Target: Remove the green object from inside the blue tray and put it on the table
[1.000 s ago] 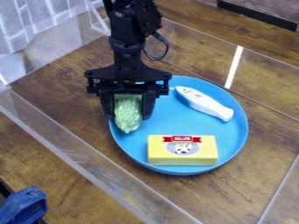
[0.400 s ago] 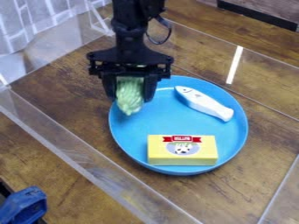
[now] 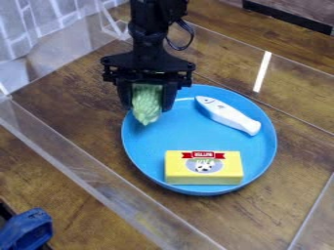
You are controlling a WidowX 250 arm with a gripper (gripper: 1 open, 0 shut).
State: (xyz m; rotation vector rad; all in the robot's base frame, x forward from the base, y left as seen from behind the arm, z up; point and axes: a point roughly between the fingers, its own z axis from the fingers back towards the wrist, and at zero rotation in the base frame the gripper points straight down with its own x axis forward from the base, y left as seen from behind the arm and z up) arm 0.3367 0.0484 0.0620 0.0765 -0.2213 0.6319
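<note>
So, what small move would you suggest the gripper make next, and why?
Probably shift sideways toward the bare table at the left of the view: the gripper grips the green object, which still overlaps the tray's rim.

Blue tray (image 3: pixel 178 139), light green object (image 3: pixel 146 103), yellow box (image 3: pixel 204 175) with red patch.

You will note the tabletop (image 3: pixel 78 166) at lower left: wood, glossy finish. Centre right, your round tray (image 3: pixel 196 129) presents as smooth plastic.
</note>
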